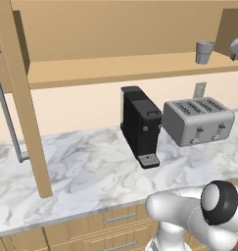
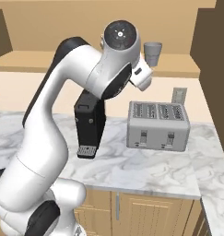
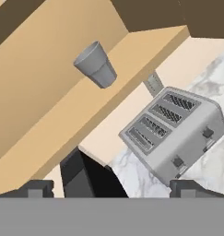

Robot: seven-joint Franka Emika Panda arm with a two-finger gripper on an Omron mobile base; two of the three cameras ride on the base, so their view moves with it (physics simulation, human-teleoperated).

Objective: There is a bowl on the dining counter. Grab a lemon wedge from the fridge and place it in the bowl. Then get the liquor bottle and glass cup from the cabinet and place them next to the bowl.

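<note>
Fetching the glass cup [image 3: 96, 64] from the open cabinet [image 1: 115, 66]: upright on the shelf, upper centre of the hand view, above the toaster [image 3: 178, 136]. Hand [image 3: 111, 186] spread wide, empty, well short. Next: close in on the cup, centre it, clamp.

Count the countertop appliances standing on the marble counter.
2. A black coffee machine stands left of a silver four-slot toaster, both against the wall below the open wooden cabinet's shelf. The arm may hide others.

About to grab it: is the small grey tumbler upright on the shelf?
Upright: the small grey tumbler stands on its narrower base, mouth up.
</note>
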